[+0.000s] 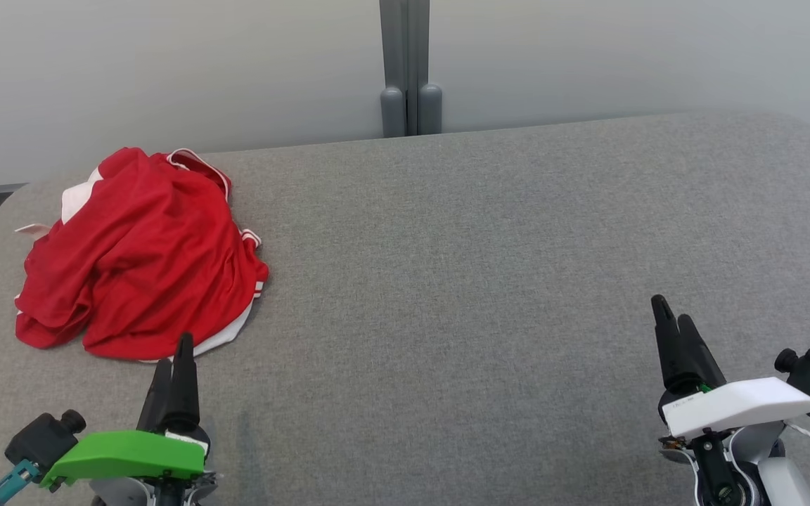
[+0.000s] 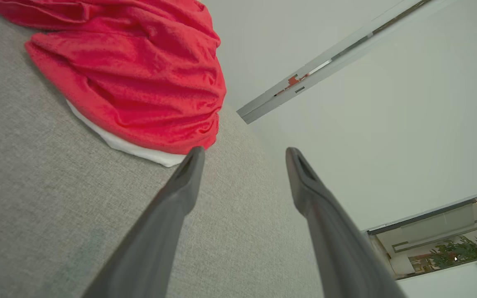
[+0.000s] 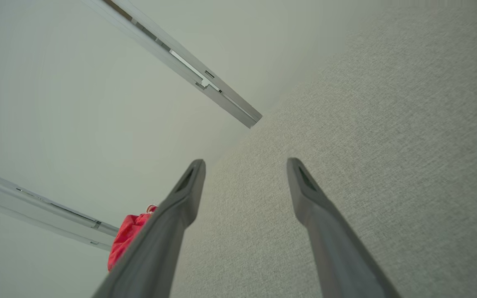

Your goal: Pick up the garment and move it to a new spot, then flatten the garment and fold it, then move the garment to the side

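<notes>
Worktop [image 1: 447, 267]: one; grey fabric covering.
Garment [image 1: 138, 260]: one; red with white trim, crumpled at the worktop's far left.
Hands: two; left hand [image 1: 174, 350] spread, empty, just short of the near hem; right hand [image 1: 671, 310] spread, empty, well apart.
Risk: I judge a shallow pinch may slip off; low fingertips may snag the covering.
</notes>
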{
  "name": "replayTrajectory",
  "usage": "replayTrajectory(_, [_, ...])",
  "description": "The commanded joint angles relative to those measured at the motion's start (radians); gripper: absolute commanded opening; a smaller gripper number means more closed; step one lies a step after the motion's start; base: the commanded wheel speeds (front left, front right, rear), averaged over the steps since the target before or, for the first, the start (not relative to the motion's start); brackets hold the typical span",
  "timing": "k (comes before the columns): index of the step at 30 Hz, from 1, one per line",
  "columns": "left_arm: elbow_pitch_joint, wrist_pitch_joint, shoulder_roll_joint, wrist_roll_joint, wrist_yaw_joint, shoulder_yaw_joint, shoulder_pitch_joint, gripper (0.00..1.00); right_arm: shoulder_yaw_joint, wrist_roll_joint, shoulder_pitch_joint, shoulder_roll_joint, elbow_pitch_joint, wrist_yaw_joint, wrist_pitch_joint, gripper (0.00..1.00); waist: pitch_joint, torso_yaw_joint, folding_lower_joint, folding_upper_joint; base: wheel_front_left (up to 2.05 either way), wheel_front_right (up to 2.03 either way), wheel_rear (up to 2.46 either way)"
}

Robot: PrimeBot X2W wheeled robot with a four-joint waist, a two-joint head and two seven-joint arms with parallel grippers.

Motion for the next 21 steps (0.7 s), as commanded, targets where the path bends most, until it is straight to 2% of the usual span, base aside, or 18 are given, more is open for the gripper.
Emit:
replayTrajectory(1, [-0.017,-0.011,0.014,0.053,-0.002,-0.001,-0.003,1.0,0.002,-0.05,-0.005,-0.007,-0.02,0.0,-0.012,1.0,0.0,0.0,0.0,-0.0001,0.0,0.0,0.0])
replayTrajectory(11, [-0.025,-0.045,0.017,0.245,0.002,-0.01,0.01,1.0,0.0,-0.228,-0.007,-0.006,-0.009,0.0,-0.046,1.0,0.001,0.003,0.0,-0.0001,0.0,0.0,0.0])
replayTrajectory(21, [-0.03,-0.075,0.027,0.39,0.004,-0.034,0.02,1.0,0.0,-0.379,-0.015,-0.006,-0.003,0.0,-0.076,1.0,0.005,0.003,0.0,-0.0001,0.0,0.0,0.0])
